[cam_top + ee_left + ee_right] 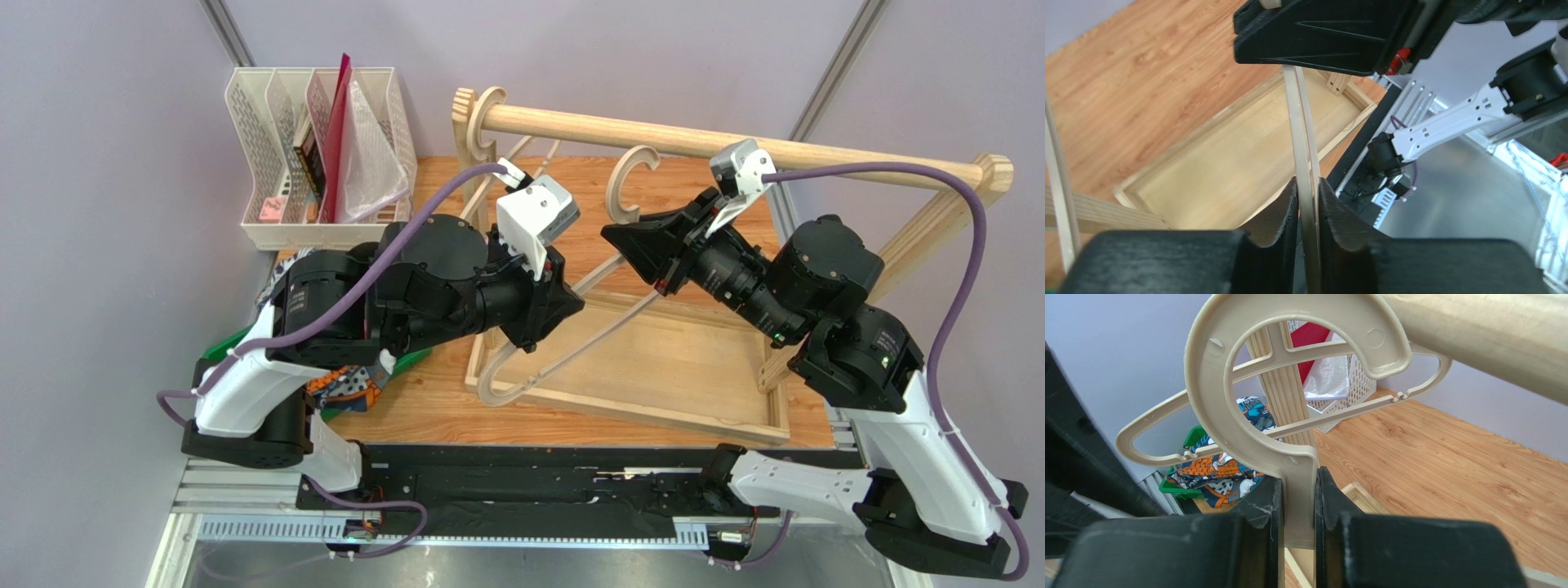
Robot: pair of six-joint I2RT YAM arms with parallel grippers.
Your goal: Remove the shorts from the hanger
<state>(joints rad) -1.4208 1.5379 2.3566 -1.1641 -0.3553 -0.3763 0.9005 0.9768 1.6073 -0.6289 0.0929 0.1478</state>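
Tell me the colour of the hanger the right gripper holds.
Pale beige: the hanger in the right gripper shows best in the right wrist view.

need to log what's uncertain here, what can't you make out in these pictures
- patterned shorts: in the top view mostly under the left arm; in the right wrist view partly behind the hanger hook.
- green thing under them: only edges show, so what it is cannot be told.
- contents of the white rack: too small to identify in the top view.
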